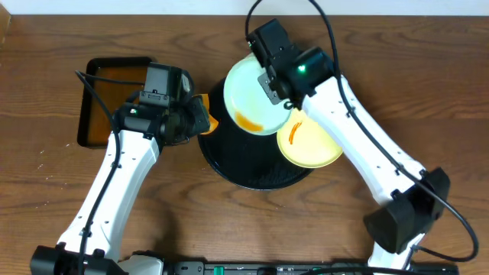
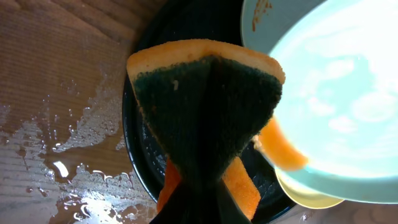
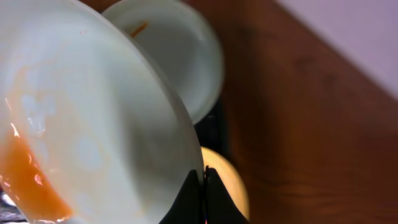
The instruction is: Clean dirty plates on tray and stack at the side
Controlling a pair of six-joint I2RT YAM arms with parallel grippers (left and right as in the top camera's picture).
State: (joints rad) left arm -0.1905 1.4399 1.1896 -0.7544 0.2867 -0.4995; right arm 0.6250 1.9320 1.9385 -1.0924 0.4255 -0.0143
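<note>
The right gripper (image 3: 204, 184) has its two fingers nipped together on the rim of a mint-blue plate (image 1: 248, 95), with only the thickness of the plate between them. The plate is held tilted above the 12 o'clock part of the round black tray (image 1: 244, 172), and a broad orange smear sits on its face near 7 o'clock. The left gripper (image 1: 195, 116) is squeezed onto one orange sponge (image 2: 205, 99), folded with its dark green scouring face outward. It hangs at the tray's 9 o'clock edge, just beside the raised plate.

Three plates show in all. A second mint-blue plate (image 3: 180, 56), marked with a thin orange streak, lies below and behind the held one. A single yellow plate (image 1: 313, 145), also streaked orange, sits at the tray's 3 o'clock rim and partly overhangs it.

Farther out toward 9 o'clock, one small rectangular tray (image 1: 107, 103) of brown liquid rests on the wooden table (image 1: 46, 76). Water (image 2: 74, 143) beads on the wood beside the black tray.
</note>
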